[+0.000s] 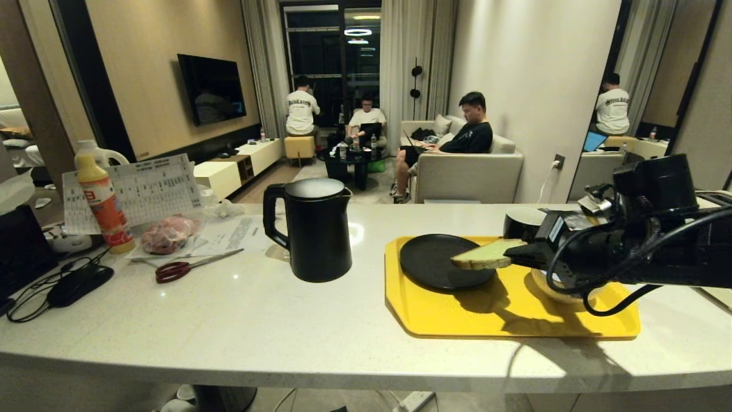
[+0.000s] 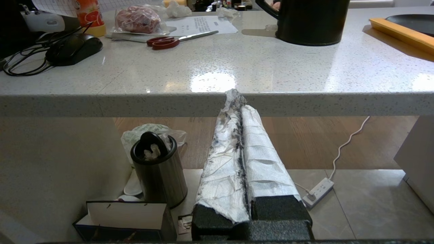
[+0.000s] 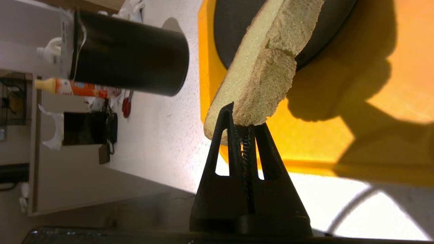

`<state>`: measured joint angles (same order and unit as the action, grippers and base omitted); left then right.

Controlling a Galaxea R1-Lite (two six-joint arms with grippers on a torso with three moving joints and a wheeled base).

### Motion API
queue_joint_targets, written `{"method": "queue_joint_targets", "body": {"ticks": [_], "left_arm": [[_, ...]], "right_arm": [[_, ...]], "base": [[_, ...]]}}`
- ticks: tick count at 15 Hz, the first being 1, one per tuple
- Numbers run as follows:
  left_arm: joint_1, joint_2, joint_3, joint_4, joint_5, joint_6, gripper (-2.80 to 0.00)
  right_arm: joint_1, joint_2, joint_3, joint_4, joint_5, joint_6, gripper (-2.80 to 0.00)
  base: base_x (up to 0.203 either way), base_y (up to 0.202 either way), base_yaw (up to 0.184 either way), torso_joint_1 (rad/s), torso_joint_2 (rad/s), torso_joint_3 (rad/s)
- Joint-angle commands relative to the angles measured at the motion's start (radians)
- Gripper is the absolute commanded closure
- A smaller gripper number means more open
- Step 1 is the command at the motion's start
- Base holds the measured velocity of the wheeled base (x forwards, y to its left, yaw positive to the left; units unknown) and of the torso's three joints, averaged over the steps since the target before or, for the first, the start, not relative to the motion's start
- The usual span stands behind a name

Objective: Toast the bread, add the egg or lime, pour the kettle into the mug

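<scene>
One slice of bread (image 1: 487, 255) is pinched by its edge in the right claw (image 1: 517, 256), whose two black fingers (image 3: 226, 135) press together on the crust, holding the slice lifted and roughly level, its pale green face up. Just under the slice's far end lies one black plate (image 1: 434, 264), bare, resting on the single yellow tray (image 1: 514, 320). Right behind the claw stands one black mug (image 1: 521, 222), its pale inside showing at the open top, and beneath the arm sits one pale bowl (image 1: 557, 292), mostly covered; both stand on the tray. Further out on the white bench (image 1: 257, 332), well clear of the tray's left edge, stands one black kettle (image 1: 313, 229), upright, lid on, handle turned away from the claw. Beyond it lie one pair of red-handled scissors (image 1: 189, 266), one clear bag of something reddish (image 1: 168, 233) and one orange bottle (image 1: 106, 203). Below the bench edge hangs the left claw (image 2: 237, 101), its two white-wrapped fingers pressed together on nothing.
</scene>
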<state>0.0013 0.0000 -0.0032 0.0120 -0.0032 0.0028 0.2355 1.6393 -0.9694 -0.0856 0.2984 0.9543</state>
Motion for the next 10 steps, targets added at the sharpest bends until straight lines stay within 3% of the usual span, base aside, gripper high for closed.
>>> {"method": "queue_joint_targets", "body": {"ticks": [1,4,7,10], "left_arm": [[0.0,-0.003,0.0,0.0,0.0,0.0,0.0],[0.0,-0.003,0.0,0.0,0.0,0.0,0.0],[0.0,-0.003,0.0,0.0,0.0,0.0,0.0],[0.0,-0.003,0.0,0.0,0.0,0.0,0.0]], "right_arm": [[0.001,-0.095,-0.002,0.033,0.002,-0.04,0.0],[-0.001,-0.16,-0.04,0.122,-0.012,-0.122,0.0],[-0.001,-0.188,-0.108,0.197,-0.124,-0.205,0.0],[-0.008,-0.192,-0.229,0.295,-0.173,-0.233,0.0]], "base": [[0.0,0.0,0.0,0.0,0.0,0.0],[0.0,0.0,0.0,0.0,0.0,0.0],[0.0,0.0,0.0,0.0,0.0,0.0],[0.0,0.0,0.0,0.0,0.0,0.0]]}}
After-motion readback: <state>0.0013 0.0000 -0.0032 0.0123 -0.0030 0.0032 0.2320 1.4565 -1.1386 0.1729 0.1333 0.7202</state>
